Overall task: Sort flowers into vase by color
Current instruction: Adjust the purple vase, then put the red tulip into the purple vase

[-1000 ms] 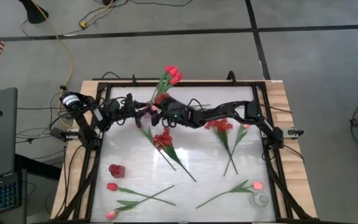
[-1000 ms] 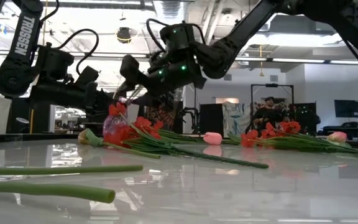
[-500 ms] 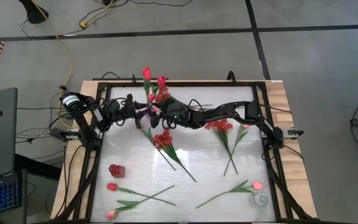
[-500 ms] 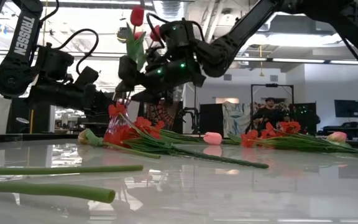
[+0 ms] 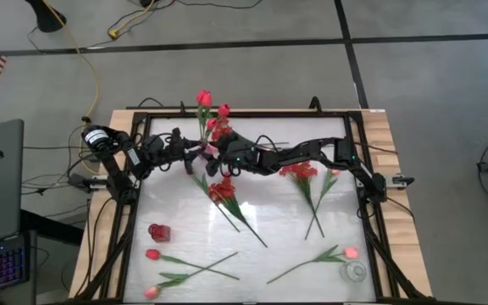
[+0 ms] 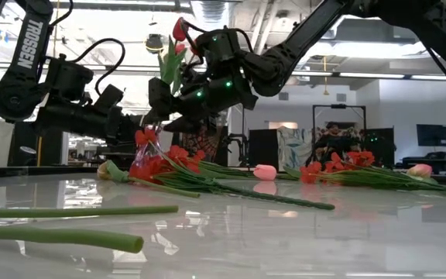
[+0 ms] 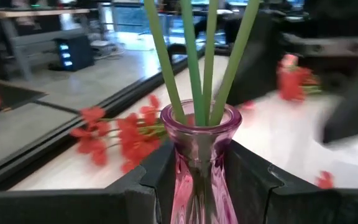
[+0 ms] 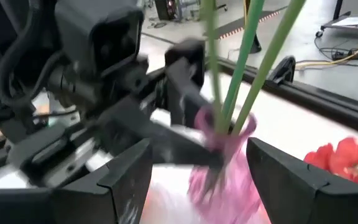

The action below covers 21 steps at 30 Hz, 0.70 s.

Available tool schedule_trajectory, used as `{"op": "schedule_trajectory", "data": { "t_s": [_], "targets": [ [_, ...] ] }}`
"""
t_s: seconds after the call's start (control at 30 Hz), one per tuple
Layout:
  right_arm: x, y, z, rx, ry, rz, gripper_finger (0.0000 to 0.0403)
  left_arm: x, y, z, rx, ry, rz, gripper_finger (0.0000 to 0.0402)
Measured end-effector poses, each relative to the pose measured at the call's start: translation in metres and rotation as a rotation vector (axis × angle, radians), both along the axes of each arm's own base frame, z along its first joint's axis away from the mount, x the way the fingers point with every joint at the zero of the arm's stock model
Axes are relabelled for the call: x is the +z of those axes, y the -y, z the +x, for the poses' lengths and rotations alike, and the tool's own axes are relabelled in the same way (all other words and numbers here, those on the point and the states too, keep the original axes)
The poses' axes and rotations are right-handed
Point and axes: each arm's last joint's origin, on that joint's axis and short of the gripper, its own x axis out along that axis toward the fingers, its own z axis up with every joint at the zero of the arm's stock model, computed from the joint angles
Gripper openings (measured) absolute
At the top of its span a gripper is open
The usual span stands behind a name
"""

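A pink glass vase (image 7: 194,165) stands upright with my left gripper (image 5: 196,152) shut on it left of centre near the table's back. Several green stems (image 7: 191,62) stand in its mouth, and their red tulip heads (image 5: 203,98) rise above it, also seen as tulip heads (image 6: 178,31) in the low view. My right gripper (image 5: 219,158) is open just to the right of the vase (image 8: 219,155). Its fingers stand wide on either side of the stems (image 8: 244,68) without touching them. My left gripper pinches the vase's narrow neck (image 7: 191,155), just under the flared rim, between its two fingers (image 7: 154,186). The fingers come in level from the table's left. The vase sits upright in the hold; its base is hidden below the fingers.
On the table lie a red blossom spray (image 5: 223,191), another red spray (image 5: 299,171), a pink tulip (image 5: 333,175), two tulips (image 5: 152,254) near the front left and one (image 5: 350,252) at the front right. A red vase (image 5: 159,231) and a clear vase (image 5: 354,271) stand near the front.
The tulips in the vase have swung from leaning toward the table's right to nearly upright, their heads moving left above the vase. The vase has stayed in place in my left gripper. My right gripper has rolled a little beside the stems and stayed open.
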Motion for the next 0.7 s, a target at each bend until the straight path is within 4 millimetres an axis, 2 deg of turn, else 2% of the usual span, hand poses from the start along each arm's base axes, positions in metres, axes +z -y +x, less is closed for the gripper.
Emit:
{"op": "schedule_trajectory", "data": {
  "t_s": [0.33,0.7],
  "targets": [
    [-0.0019,-0.0009,-0.0001,0.023,-0.016,0.008,0.0286,-0.0013,0.0002,-0.0003,-0.005,-0.018,0.008,0.0125],
    [-0.002,-0.0009,-0.0002,0.024,-0.017,0.009,0.0286,-0.0072,0.0023,-0.0022,-0.015,-0.069,-0.013,0.0217]
  ]
}}
